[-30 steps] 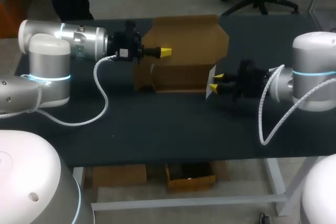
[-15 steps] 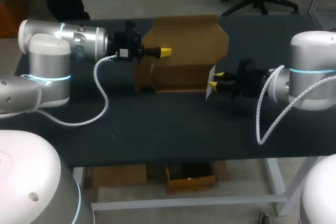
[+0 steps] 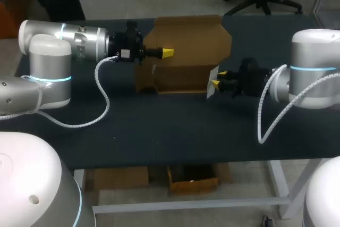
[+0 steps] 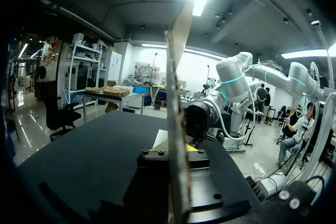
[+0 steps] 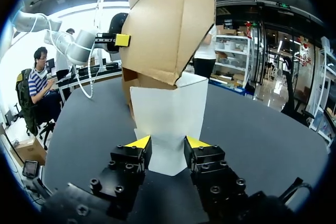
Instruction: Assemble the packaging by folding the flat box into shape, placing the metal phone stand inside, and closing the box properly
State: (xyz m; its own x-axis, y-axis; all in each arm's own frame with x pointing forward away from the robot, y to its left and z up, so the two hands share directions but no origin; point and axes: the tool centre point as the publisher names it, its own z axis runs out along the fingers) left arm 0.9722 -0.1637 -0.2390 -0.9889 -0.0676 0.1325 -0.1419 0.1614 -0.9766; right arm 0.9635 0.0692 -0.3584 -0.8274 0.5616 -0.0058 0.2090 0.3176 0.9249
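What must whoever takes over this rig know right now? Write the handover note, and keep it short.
Left claw: shut on the upright back panel of the box.
Right claw: open at the box's right end, with the white end flap between its yellow tips.
Box: brown cardboard, partly raised and open on top, standing at the far middle of the table.
Done: folding has begun and the panels are up.
Left: finish shaping the box, put in the metal phone stand (it shows in no view, so find it first), then close the box.
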